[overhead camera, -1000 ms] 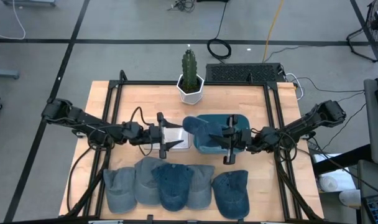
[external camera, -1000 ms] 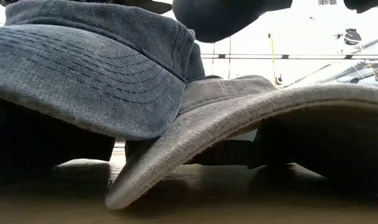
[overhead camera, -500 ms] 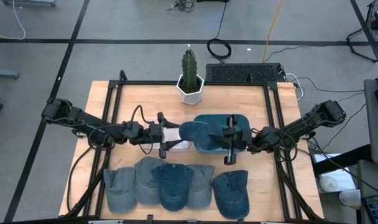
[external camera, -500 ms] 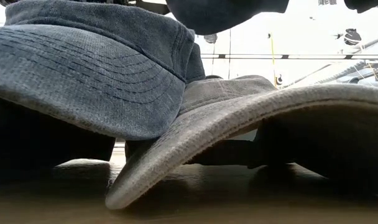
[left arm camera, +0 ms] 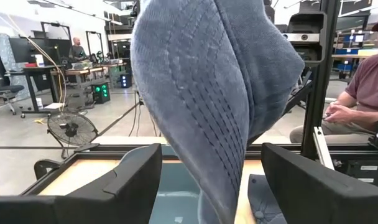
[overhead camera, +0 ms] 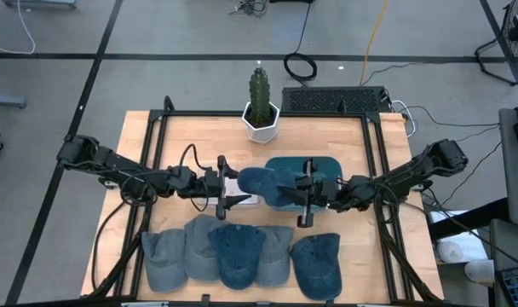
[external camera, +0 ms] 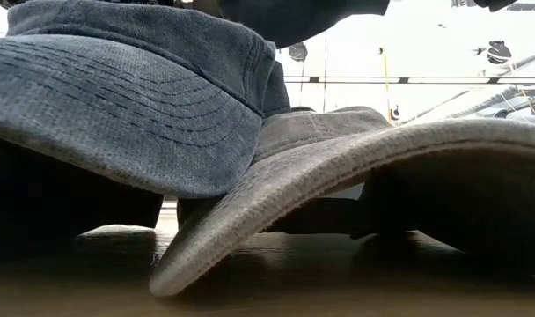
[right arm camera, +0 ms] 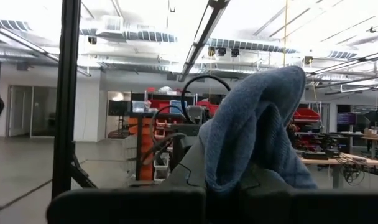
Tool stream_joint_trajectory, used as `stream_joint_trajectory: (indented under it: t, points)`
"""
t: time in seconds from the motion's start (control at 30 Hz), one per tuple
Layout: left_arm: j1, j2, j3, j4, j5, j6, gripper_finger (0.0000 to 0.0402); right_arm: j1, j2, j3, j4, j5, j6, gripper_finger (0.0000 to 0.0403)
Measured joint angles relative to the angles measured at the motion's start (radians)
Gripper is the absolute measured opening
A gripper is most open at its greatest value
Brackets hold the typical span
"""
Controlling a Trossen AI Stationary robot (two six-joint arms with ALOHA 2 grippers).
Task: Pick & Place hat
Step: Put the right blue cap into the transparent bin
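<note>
The blue denim hat (overhead camera: pixel 257 181) is in the air at the table's middle, just left of a teal tray (overhead camera: pixel 320 165). My right gripper (overhead camera: pixel 286 189) reaches in from the right and is shut on the hat. My left gripper (overhead camera: pixel 239 186) faces it from the left and is open. In the left wrist view the hat's stitched brim (left arm camera: pixel 207 106) hangs between my left gripper's (left arm camera: pixel 211 183) two fingers with a gap on each side. The low view shows only the hat's underside (external camera: pixel 294 19) at the top edge. My right gripper (right arm camera: pixel 232 190) pinches a bunched part of the hat's crown (right arm camera: pixel 242 165), the side away from the brim, between its two fingers. It comes level from the table's right. The hat is lifted clear of the table, with its brim toward my left gripper.
Several more denim caps (overhead camera: pixel 242 256) lie in a row along the table's near edge and fill the low view (external camera: pixel 135 106). A cactus in a white pot (overhead camera: pixel 261 111) stands at the far edge. A white sheet (overhead camera: pixel 244 198) lies under the left gripper. A person (left arm camera: pixel 357 93) sits beyond the table.
My right gripper has moved slightly toward the table's left, carrying the hat a little nearer to my left gripper's open fingers. The hat stays lifted clear.
</note>
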Motion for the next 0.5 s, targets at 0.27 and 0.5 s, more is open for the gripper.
stream_joint_trajectory:
  t: [0.27, 0.5]
  points:
    - [0.000, 0.000, 0.000, -0.001, 0.000, 0.000, 0.0280, -0.025, 0.043, 0.027, 0.003, -0.001, 0.001, 0.0002]
    - [0.000, 0.000, 0.000, -0.004, 0.000, 0.000, 0.0280, -0.024, 0.035, 0.027, 0.005, -0.001, -0.026, 0.0002]
